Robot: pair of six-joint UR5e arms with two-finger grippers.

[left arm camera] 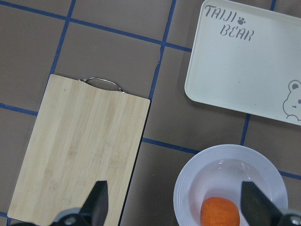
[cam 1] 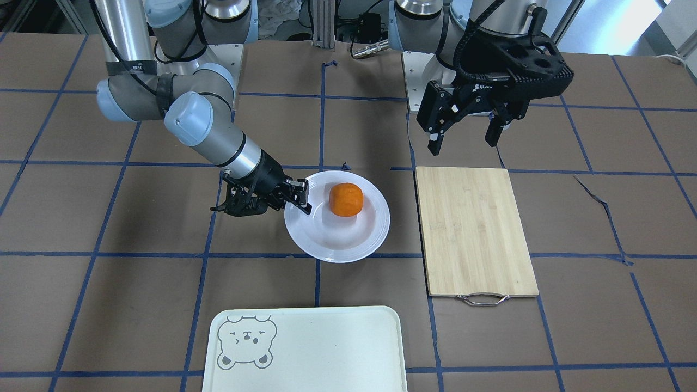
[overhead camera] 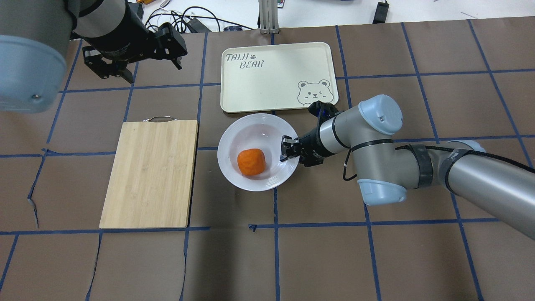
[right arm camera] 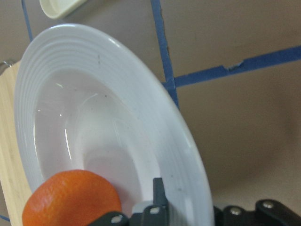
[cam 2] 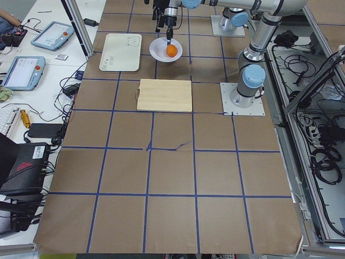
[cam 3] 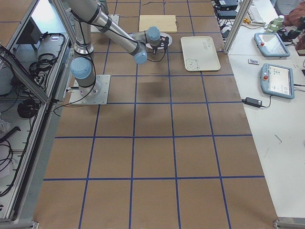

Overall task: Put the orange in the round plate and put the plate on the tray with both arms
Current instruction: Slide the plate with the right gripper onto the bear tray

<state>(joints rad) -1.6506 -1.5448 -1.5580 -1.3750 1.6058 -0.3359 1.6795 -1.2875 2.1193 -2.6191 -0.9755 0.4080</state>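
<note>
The orange (cam 1: 346, 199) lies in the sunken centre of the white round plate (cam 1: 337, 250), which is held up off the table. My right gripper (cam 1: 305, 200) is low at the plate's edge, shut on its rim. In the right wrist view one finger (right arm camera: 158, 190) presses on top of the rim beside the orange (right arm camera: 70, 197); the other finger is hidden beneath. The left gripper (cam 1: 463, 142) hangs open and empty, high above the table behind the cutting board. The pale tray (cam 1: 305, 348) with its bear face lies empty just beyond the plate (overhead camera: 246, 125).
A bamboo cutting board (overhead camera: 150, 171) with a metal handle lies on the plate's left in the overhead view. The tray (overhead camera: 267, 83) lies clear of the plate's far rim. Teach pendants (cam 3: 274, 78) sit on a side bench past the table.
</note>
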